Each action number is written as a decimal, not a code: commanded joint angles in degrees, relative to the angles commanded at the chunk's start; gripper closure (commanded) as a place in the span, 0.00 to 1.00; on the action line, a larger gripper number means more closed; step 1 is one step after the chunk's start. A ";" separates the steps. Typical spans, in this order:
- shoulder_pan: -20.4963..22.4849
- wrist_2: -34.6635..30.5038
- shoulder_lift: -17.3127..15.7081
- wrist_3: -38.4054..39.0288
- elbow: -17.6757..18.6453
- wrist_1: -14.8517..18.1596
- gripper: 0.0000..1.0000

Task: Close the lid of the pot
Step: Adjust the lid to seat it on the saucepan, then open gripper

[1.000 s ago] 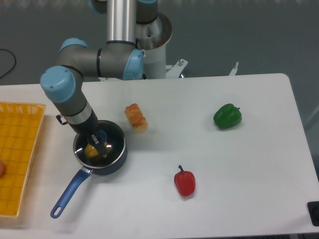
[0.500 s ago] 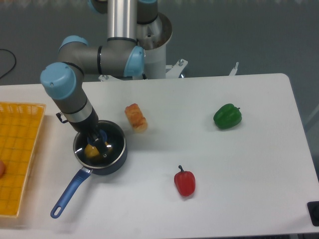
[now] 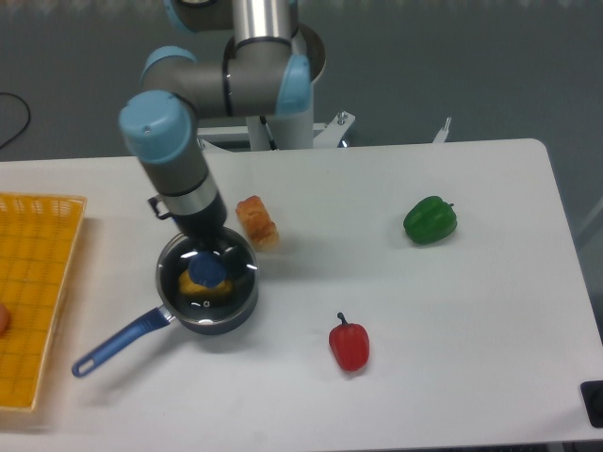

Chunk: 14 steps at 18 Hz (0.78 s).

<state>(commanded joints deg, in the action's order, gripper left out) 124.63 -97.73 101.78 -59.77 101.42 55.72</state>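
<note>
The dark pot [image 3: 209, 309] stands at the table's left-centre, its long blue handle [image 3: 118, 341] pointing to the lower left. The glass lid [image 3: 234, 279] lies on the pot, its blue knob [image 3: 205, 272] showing at the centre and something yellow visible beneath the glass. My gripper [image 3: 213, 249] hangs from the arm over the pot's far rim, just behind the knob. Its fingers are dark against the pot and hard to make out, so whether they touch the knob is unclear.
A bread roll [image 3: 256, 222] lies just right of the gripper, close to the pot. A red pepper [image 3: 350, 345] sits to the lower right and a green pepper [image 3: 430, 219] farther right. A yellow basket [image 3: 38, 282] fills the left edge.
The arm has swung to the right. The pot has shifted right with it and its handle has turned flatter toward the left. The knob now shows in front of the gripper.
</note>
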 joint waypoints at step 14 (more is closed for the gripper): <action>1.92 -0.26 0.17 -4.03 1.32 1.85 0.00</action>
<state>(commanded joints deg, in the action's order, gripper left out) 126.55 -98.00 101.95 -63.80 102.74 57.57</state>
